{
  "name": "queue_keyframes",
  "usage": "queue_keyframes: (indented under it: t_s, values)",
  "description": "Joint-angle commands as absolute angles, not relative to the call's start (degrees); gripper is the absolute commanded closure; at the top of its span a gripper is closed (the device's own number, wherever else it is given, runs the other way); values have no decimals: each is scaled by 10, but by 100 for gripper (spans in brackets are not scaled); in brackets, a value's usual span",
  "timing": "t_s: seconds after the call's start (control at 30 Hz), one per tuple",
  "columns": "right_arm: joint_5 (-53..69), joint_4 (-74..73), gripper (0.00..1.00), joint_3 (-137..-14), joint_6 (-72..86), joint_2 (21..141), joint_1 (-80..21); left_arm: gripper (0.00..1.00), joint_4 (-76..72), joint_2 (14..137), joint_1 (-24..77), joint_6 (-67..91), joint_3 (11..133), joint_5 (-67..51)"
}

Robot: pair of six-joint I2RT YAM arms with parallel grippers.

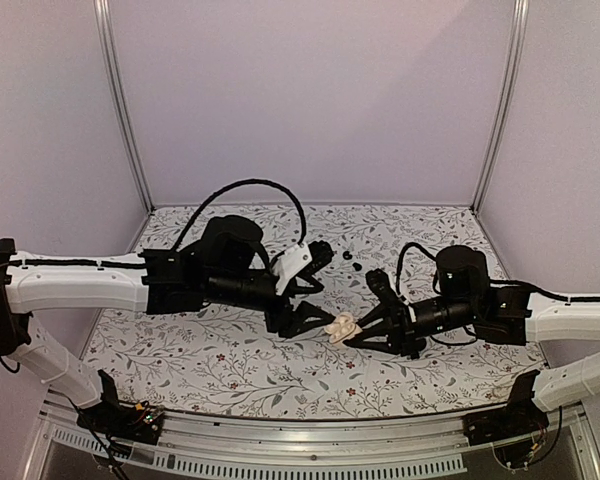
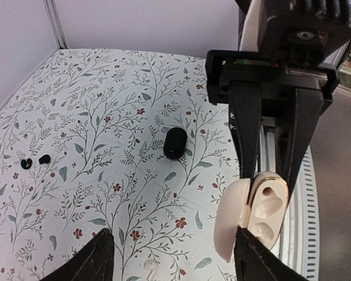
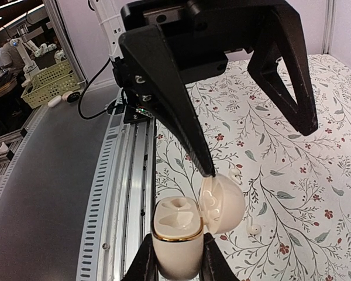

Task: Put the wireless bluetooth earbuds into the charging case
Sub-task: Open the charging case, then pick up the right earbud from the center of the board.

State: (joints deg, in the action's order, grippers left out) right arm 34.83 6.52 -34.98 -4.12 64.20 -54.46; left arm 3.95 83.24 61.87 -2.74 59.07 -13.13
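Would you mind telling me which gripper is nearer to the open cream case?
Right. The right gripper grips the cream case by its base. The left gripper stands open beside it, one fingertip at the opened lid.

The counter [image 2: 105,88] is white, printed with grey-green leafy sprigs and small red blossoms. The open charging case [image 2: 266,211] is cream with a gold rim. Two wireless earbuds [image 2: 44,158] are cream and another two are black, as is an oval case [image 2: 175,143]. The left tool [image 2: 174,231] and right tool [image 2: 268,180] are black. The walls [image 2: 134,23] are pale lilac.
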Motion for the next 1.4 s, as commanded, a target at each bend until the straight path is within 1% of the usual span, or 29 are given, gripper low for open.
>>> queue_keyframes:
  t_s: [0.0,0.13,0.2,0.23,0.4,0.47,0.57,0.77,0.87,1.03,1.2,1.37]
  values:
    - [357,68,100,-362,-45,627,-549,30,37,821,611,-22,582,-120]
    - [347,80,100,-351,-33,615,-543,15,-1,779,599,-7,547,-101]
    - [349,90,100,-342,-24,608,-536,2,-35,744,590,-1,520,-86]
    - [351,94,100,-338,-19,602,-531,0,-50,727,586,8,506,-80]
    - [350,99,100,-329,-11,585,-516,0,-94,665,563,48,454,-27]
    - [349,101,100,-325,-6,577,-510,0,-69,670,555,45,458,-7]
    - [348,104,100,-318,-3,562,-497,0,29,715,553,22,503,-9]
    - [355,110,100,-293,40,527,-458,0,151,837,554,-21,583,-115]
    - [352,111,100,-280,54,506,-443,6,205,902,554,-34,632,-113]
    - [341,113,100,-262,71,468,-428,25,312,1030,564,-47,732,-85]
    - [335,107,100,-253,81,436,-421,36,393,1121,584,-68,812,-68]
    - [331,104,100,-249,83,419,-421,45,435,1175,596,-81,861,-55]
